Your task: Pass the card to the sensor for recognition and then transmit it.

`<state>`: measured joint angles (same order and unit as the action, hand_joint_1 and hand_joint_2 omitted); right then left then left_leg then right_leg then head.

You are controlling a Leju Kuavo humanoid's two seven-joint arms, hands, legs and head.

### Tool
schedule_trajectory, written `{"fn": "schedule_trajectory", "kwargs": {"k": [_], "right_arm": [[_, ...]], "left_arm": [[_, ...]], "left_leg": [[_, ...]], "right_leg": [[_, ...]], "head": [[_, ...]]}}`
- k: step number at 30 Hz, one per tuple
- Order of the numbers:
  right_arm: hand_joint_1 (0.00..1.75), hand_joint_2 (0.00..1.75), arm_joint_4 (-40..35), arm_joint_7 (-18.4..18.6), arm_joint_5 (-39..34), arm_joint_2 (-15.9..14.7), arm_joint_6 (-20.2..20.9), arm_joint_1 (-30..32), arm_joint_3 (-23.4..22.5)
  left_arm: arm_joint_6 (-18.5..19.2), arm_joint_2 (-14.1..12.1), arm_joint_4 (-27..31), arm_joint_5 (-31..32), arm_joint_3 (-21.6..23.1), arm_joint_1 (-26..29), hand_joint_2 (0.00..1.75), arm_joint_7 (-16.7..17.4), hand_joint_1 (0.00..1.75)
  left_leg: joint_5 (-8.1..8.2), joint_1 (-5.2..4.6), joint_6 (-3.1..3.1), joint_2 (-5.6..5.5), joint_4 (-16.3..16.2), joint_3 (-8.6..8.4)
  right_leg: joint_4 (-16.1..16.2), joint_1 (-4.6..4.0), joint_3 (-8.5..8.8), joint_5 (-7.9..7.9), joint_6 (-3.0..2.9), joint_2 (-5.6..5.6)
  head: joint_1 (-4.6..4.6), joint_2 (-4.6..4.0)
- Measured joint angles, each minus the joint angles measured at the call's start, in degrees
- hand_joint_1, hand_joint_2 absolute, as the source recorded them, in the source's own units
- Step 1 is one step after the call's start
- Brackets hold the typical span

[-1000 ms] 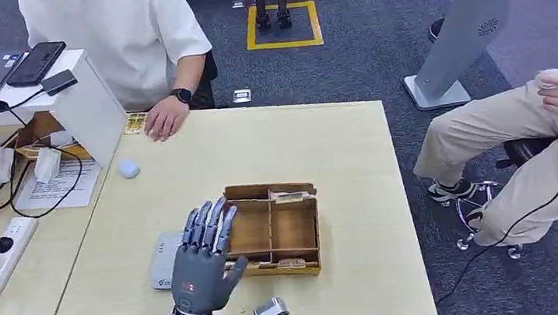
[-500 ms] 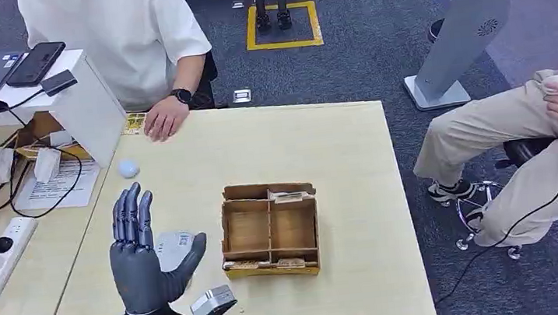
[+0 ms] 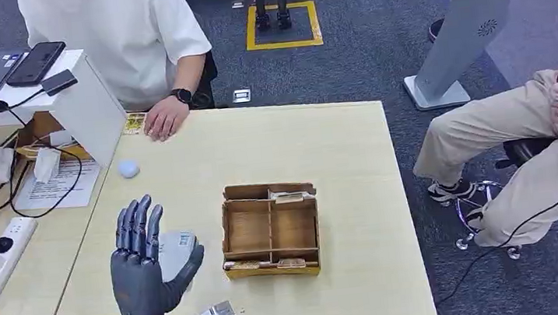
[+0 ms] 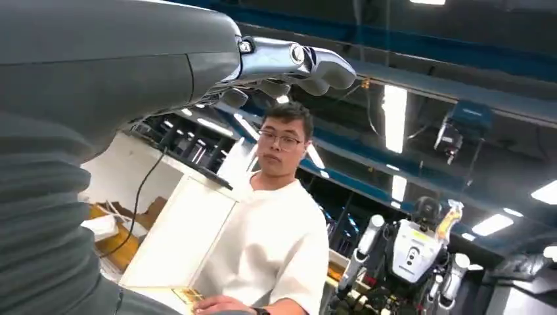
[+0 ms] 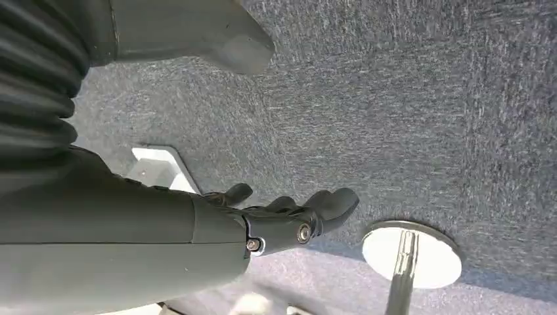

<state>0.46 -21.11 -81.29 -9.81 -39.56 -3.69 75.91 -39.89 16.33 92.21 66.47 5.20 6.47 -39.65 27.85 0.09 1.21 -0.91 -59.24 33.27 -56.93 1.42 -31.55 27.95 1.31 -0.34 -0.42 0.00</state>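
My left hand [image 3: 142, 259] is raised above the table's front left, fingers spread and upright, holding nothing. In the left wrist view the same hand [image 4: 164, 72] points up toward the ceiling, empty. Behind it lies the grey-white sensor [image 3: 179, 244], partly hidden by the palm. To its right stands a wooden compartment box [image 3: 272, 229] with cards in its far slot [image 3: 289, 197] and near slot [image 3: 291, 263]. A yellowish card [image 3: 134, 124] lies by the hand of a person in a white shirt [image 3: 165, 121]. My right hand [image 5: 282, 216] hangs over the carpet, fingers loosely curved, empty.
A small white round object [image 3: 128, 168] sits on the table's left. A white stand [image 3: 87, 107], cables, papers and a power strip [image 3: 3, 241] crowd the left desk. A seated person [image 3: 524, 132] and a grey kiosk [image 3: 466, 28] are at the right.
My left hand has moved left, from over the box's near left corner to in front of the sensor, and turned upright. Over the last half second it barely shifted.
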Motion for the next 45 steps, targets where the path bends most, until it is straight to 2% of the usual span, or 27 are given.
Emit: {"fn": "schedule_trajectory", "kwargs": {"k": [4,11,18,25,30,36,45], "right_arm": [[0.00,1.75,0.0,0.0,0.0,0.1,0.0,0.0,0.0],[0.00,1.75,0.0,-1.0,-1.2,0.2,0.0,0.1,-0.2],[0.00,1.75,0.0,-1.5,-1.4,0.2,0.0,0.2,-1.0],[0.00,1.75,0.0,-1.7,-1.6,0.2,0.0,0.4,-1.5],[0.00,1.75,0.0,-1.6,-1.9,0.2,0.0,0.6,-2.0],[0.00,1.75,0.0,-1.7,-2.0,0.2,0.0,0.7,-2.5],[0.00,1.75,0.0,-2.6,-2.1,0.2,0.0,0.8,-2.8]], "left_arm": [[0.0,0.0,-0.7,-0.7,-0.1,0.0,1.75,-0.3,0.00],[0.0,-0.1,-0.8,-7.3,0.1,1.2,1.75,-0.4,0.00],[0.0,-0.2,-0.8,-11.5,2.2,1.8,1.75,-0.5,0.00],[0.0,-0.7,-0.7,-18.1,5.8,1.8,1.75,-0.5,0.00],[0.0,-1.5,0.2,-24.2,10.2,1.8,1.75,-0.5,0.00],[0.0,-3.0,0.2,-24.0,14.8,1.8,1.75,-0.5,0.00],[0.0,-5.1,-0.1,-21.2,18.8,1.8,1.75,-0.5,0.00]], "left_leg": [[0.00,0.00,0.00,0.00,0.0,0.00],[0.00,0.00,0.00,0.01,0.0,-0.01],[0.00,0.00,0.00,0.01,0.0,-0.01],[0.00,0.00,0.00,0.01,0.0,-0.02],[0.00,0.00,0.00,0.01,0.0,-0.02],[0.00,0.00,0.00,0.01,0.0,-0.02],[0.00,0.00,0.00,0.02,0.0,-0.02]], "right_leg": [[0.0,-0.01,0.00,0.00,0.00,0.00],[0.0,-0.01,-0.02,0.00,0.00,0.01],[0.0,0.00,-0.01,0.00,0.00,0.01],[0.0,0.00,-0.01,0.00,0.00,0.01],[0.0,0.00,-0.01,0.00,0.00,0.01],[0.0,0.00,-0.01,0.00,0.00,0.01],[0.0,0.00,-0.01,0.00,0.00,0.02]], "head": [[0.00,0.00],[0.00,0.00],[0.00,0.02],[0.00,0.00],[0.00,0.02],[0.00,0.00],[0.00,0.02]]}}
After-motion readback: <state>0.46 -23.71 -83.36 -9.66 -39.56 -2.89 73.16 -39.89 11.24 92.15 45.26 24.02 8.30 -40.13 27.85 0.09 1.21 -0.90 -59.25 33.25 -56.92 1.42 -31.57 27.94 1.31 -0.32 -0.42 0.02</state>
